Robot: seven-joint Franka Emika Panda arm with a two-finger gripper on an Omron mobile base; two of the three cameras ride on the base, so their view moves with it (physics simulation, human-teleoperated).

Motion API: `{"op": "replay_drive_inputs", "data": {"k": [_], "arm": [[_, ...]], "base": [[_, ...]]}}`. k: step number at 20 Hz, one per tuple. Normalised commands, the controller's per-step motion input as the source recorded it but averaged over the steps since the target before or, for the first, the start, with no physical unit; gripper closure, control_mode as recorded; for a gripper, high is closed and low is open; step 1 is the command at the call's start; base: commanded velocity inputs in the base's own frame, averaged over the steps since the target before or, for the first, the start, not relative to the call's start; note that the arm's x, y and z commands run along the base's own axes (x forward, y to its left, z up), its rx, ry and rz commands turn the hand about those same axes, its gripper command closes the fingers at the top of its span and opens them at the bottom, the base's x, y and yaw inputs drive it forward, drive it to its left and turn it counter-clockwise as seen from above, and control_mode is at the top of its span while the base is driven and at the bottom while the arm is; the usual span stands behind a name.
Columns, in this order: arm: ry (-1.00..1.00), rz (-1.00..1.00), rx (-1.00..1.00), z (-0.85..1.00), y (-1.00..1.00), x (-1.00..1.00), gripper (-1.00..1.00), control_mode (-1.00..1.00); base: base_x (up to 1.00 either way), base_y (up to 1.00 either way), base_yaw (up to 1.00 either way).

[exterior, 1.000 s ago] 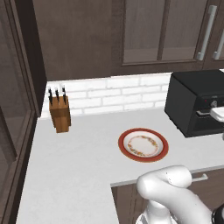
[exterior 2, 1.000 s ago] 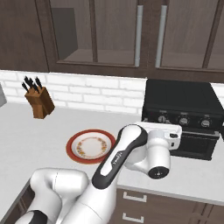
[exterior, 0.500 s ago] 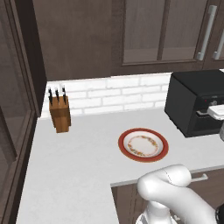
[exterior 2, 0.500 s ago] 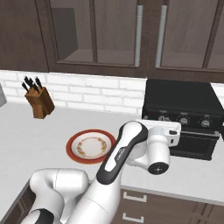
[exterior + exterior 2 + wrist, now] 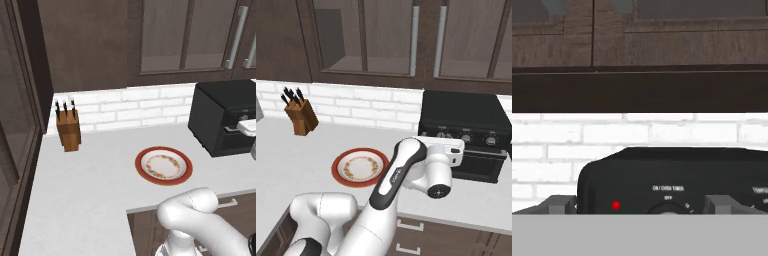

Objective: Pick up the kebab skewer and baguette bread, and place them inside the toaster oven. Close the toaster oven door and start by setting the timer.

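food: plate on the counter is bare; no kebab skewer or baguette bread on it or on the worktop. Judging by that, both are already in the toaster oven, though its dark interior can't be made out.
door: toaster oven door looks upright and flush with the front, so probably closed. Can't confirm the latch.
left to do: the timer dial. Looks like the last step, and it is the one in hand.
gripper: fingers spread wide, nothing between them. The two tips sit far apart at the bottom of the hand view.
timer vs gripper: timer is straight ahead, between the two tips and slightly toward the right one, under the "ON / OVEN TIMER" label. Only the dial's top edge shows. Close in front; contact can't be told.
red lamp: on the control strip, just left of the dial, also between the tips.
hand from the base: white hand sits level with the knob row, at the oven's left front corner.
next: judgement only: ease forward, centre on the dial, close on it, then twist.
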Motion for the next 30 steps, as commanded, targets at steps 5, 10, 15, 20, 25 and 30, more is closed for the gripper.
{"op": "replay_drive_inputs", "data": {"k": [5, 10, 15, 20, 25, 30], "arm": [[0.02, 0.01, 0.00, 0.00, -0.12, 0.00, -1.00, -1.00], [0.01, 0.01, 0.00, 0.00, 0.00, 0.00, -1.00, -1.00], [0.01, 0.01, 0.00, -0.01, 0.07, 0.06, -1.00, -1.00], [0.03, 0.01, 0.00, -0.09, 0.00, 0.00, -1.00, -1.00], [0.02, 0.00, 0.00, -0.08, 0.00, 0.01, -1.00, -1.00], [0.00, 0.01, 0.00, 0.00, 0.00, 0.03, -1.00, -1.00]], "base": [[0.00, 0.00, 0.00], [0.00, 0.00, 0.00], [0.00, 0.00, 0.00], [0.00, 0.00, 0.00], [0.00, 0.00, 0.00], [0.00, 0.00, 0.00]]}}
